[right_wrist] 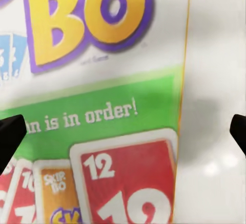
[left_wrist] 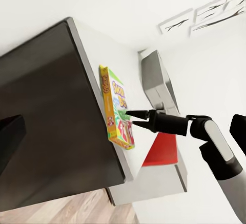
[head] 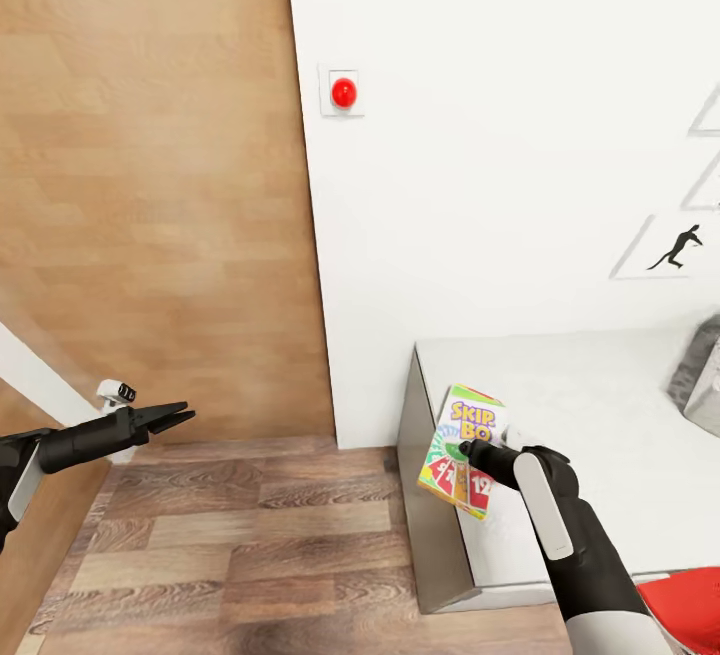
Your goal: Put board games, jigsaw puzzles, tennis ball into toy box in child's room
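The scene is viewed from the head camera, forward and down, with the tabletop (head: 600, 405) at lower right of the frame and the wall above. From the left wrist camera, the same tabletop (left_wrist: 87, 49) and the SKIP-BO box (left_wrist: 117, 108) are seen sideways from well apart. The box (right_wrist: 102, 106) is framed very closely by the right wrist camera. The box (head: 462, 450) is shared by all three views.

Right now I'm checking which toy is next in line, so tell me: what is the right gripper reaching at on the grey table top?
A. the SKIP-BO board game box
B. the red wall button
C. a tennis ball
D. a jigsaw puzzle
A: the right gripper is open at the SKIP-BO board game box, which stands near the edge of the table.
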